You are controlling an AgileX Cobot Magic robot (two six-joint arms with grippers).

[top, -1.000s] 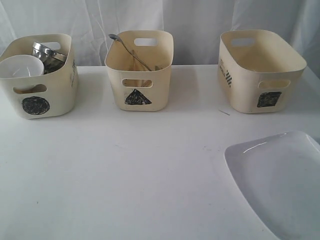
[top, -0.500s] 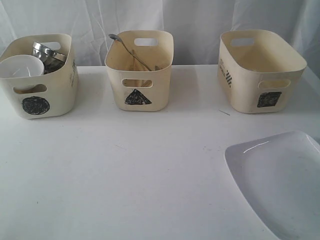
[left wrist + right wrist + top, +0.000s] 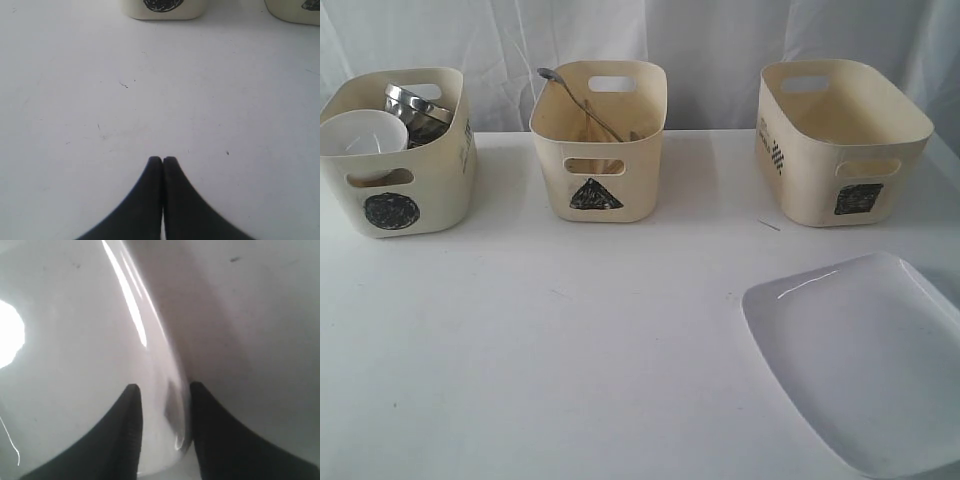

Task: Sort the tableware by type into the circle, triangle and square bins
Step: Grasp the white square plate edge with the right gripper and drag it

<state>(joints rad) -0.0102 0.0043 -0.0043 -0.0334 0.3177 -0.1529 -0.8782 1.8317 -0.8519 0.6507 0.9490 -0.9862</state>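
Observation:
The large white rounded-square plate [image 3: 850, 365] is at the front right of the table. In the right wrist view its rim [image 3: 167, 390] runs between the two fingers of my right gripper [image 3: 164, 387], which is closing on it. My left gripper [image 3: 163, 159] is shut and holds nothing, hovering over bare table in front of the circle bin [image 3: 162, 7]. The circle bin [image 3: 425, 190] holds a small white bowl [image 3: 360, 132] and shiny steel ware [image 3: 415, 108]. A steel spoon [image 3: 555, 78] and wooden chopsticks [image 3: 588, 125] stand in the triangle bin [image 3: 635, 160]. I see nothing inside the square bin [image 3: 810, 170]. Neither arm shows in the exterior view.
The three bins stand in a row along the back of the white table [image 3: 570, 340], in front of a white curtain [image 3: 710, 40]. A small dark speck [image 3: 768, 225] lies ahead of the square bin. The plate runs out of the exterior view at the right.
The plate has shifted left and toward the bins, and its near edge sits differently. The bins and their contents have not moved.

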